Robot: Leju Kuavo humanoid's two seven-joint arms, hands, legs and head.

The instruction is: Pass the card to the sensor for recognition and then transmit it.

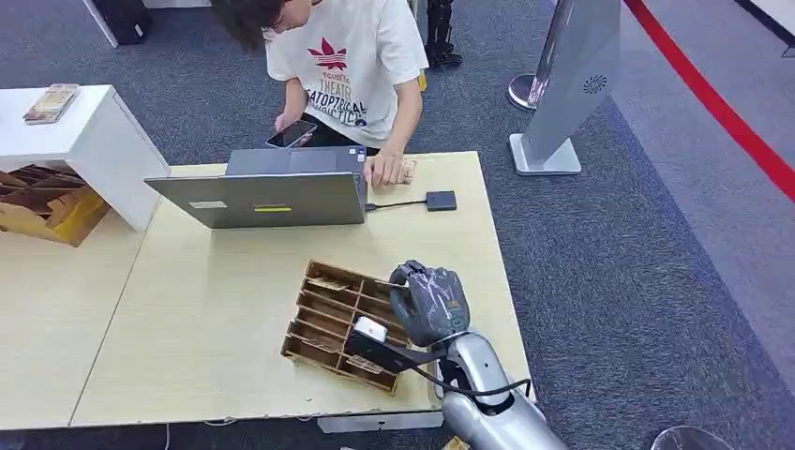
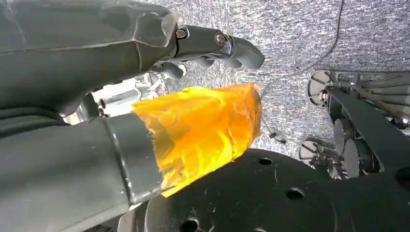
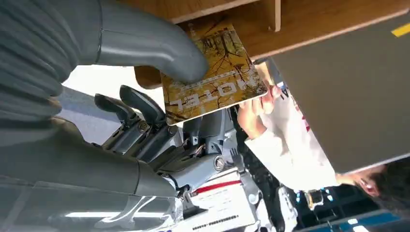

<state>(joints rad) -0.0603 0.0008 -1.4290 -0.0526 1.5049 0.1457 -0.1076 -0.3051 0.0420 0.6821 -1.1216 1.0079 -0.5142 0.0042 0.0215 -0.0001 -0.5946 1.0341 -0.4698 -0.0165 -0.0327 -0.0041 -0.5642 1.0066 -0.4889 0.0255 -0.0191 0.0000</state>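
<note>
I keep my right hand (image 1: 429, 302) pinched on the card (image 3: 212, 72), thumb pressing its face, just over the wooden tray (image 1: 323, 305); lower it into a slot. The laptop and the person's hand (image 1: 386, 169) are beyond the tray. Left hand (image 2: 145, 63): empty; cannot tell how far open.

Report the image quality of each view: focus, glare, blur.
Head view: evenly lit, sharp, soft shadows; the right robot hand over the wooden divider tray is clear. Right wrist view: the hotel card is readable, the thumb close and soft, bright glare behind. Left wrist view: the left robot hand looms large, its yellow tape glary.
</note>
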